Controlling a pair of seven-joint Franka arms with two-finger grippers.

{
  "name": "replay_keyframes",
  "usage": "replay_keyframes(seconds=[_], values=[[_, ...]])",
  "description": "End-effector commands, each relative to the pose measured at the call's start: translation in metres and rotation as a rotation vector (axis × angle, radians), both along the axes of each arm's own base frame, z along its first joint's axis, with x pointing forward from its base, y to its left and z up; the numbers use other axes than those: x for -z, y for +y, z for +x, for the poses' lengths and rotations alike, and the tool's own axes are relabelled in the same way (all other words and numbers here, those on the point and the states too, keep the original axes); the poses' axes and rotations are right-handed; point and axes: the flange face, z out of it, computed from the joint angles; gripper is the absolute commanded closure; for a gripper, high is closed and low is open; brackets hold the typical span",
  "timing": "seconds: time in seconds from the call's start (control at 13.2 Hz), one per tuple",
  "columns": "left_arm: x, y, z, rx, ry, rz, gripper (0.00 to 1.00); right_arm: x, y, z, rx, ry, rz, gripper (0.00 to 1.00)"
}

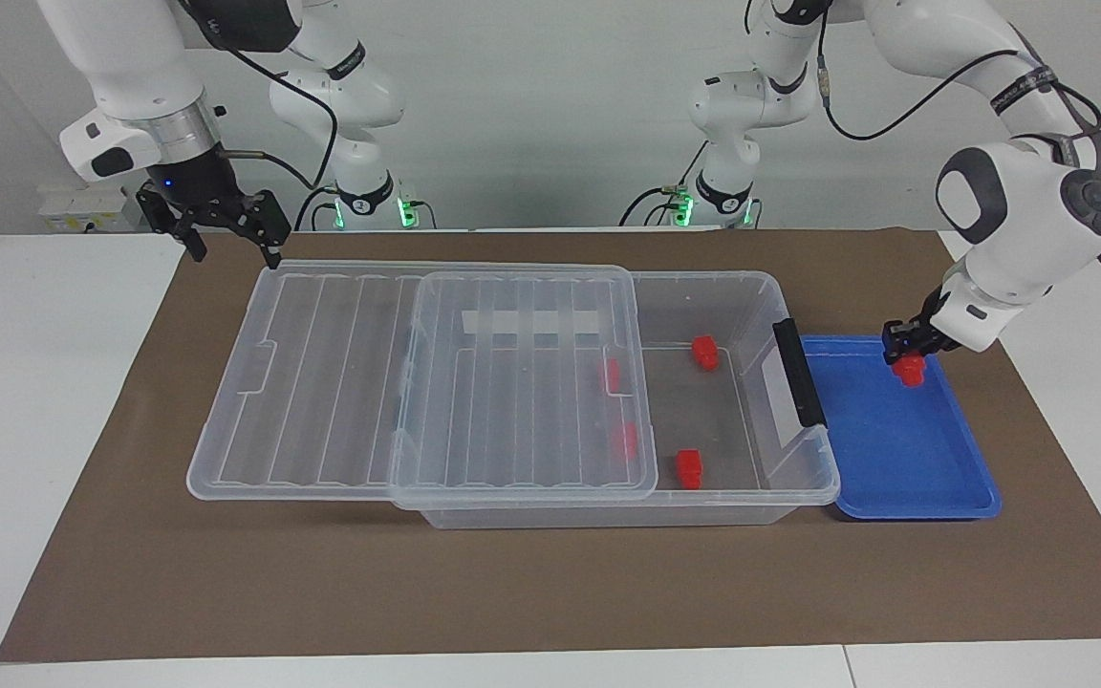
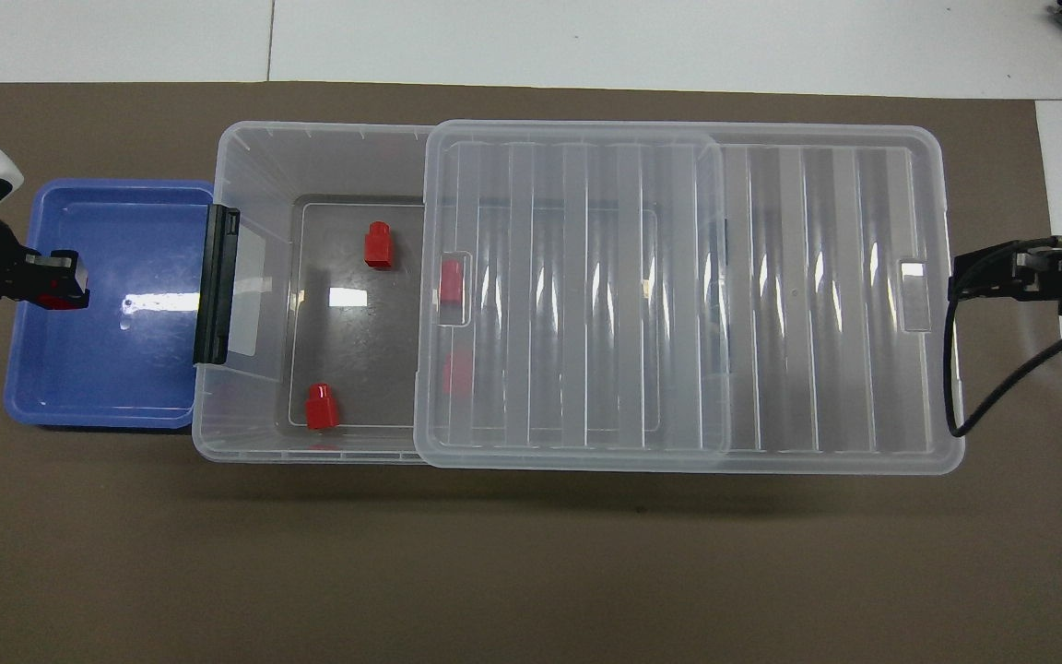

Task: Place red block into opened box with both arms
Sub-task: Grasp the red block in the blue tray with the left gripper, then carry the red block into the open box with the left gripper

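No text, label or number is legible anywhere.

The left hand (image 2: 56, 281) grips a red block (image 2: 58, 301) over the blue tray (image 2: 107, 406) beside the box (image 2: 254, 157); its lid (image 2: 678, 295) half covers four blocks (image 2: 377, 246) inside. The right hand (image 2: 987, 277) hangs at the lid's end.
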Motion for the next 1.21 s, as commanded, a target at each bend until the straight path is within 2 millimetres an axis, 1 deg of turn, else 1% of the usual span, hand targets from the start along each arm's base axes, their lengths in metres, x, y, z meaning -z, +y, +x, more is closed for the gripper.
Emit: replay_keyframes(seconds=[0.0, 0.15, 0.3, 0.38, 0.53, 0.6, 0.75, 0.83, 0.91, 1.06, 1.13], values=[[-0.037, -0.058, 0.004, -0.154, 0.01, -0.021, 1.0, -0.006, -0.007, 0.006, 0.035, 0.025, -0.012, 0.0], [-0.041, -0.114, 0.0, -0.281, 0.011, -0.011, 1.0, -0.003, -0.012, 0.007, 0.041, 0.024, -0.003, 0.0], [-0.042, -0.174, -0.009, -0.316, -0.006, 0.005, 1.0, -0.002, -0.011, 0.006, 0.043, 0.024, 0.003, 0.0], [-0.046, -0.191, -0.012, -0.325, -0.039, -0.003, 1.0, -0.001, -0.011, 0.005, 0.043, 0.026, 0.003, 0.0], [-0.032, -0.204, -0.02, -0.316, -0.07, -0.019, 1.0, 0.002, -0.011, 0.005, 0.043, 0.029, 0.003, 0.0], [-0.015, -0.207, -0.028, -0.31, -0.095, -0.031, 1.0, 0.005, -0.012, 0.004, 0.041, 0.029, 0.003, 0.0], [0.029, -0.225, -0.052, -0.281, -0.145, -0.054, 1.0, 0.006, -0.014, 0.002, 0.04, 0.032, 0.002, 0.0], [0.052, -0.237, -0.057, -0.268, -0.163, -0.062, 1.0, 0.006, -0.014, 0.002, 0.043, 0.032, 0.003, 0.0], [0.068, -0.25, -0.057, -0.272, -0.168, -0.063, 1.0, 0.006, -0.014, 0.002, 0.04, 0.032, 0.002, 0.0], [0.095, -0.259, -0.051, -0.27, -0.166, -0.059, 1.0, 0.005, -0.015, 0.002, 0.04, 0.031, 0.002, 0.0], [0.111, -0.266, -0.056, -0.258, -0.156, -0.053, 1.0, 0.005, -0.018, 0.002, 0.044, 0.031, 0.003, 0.0]])
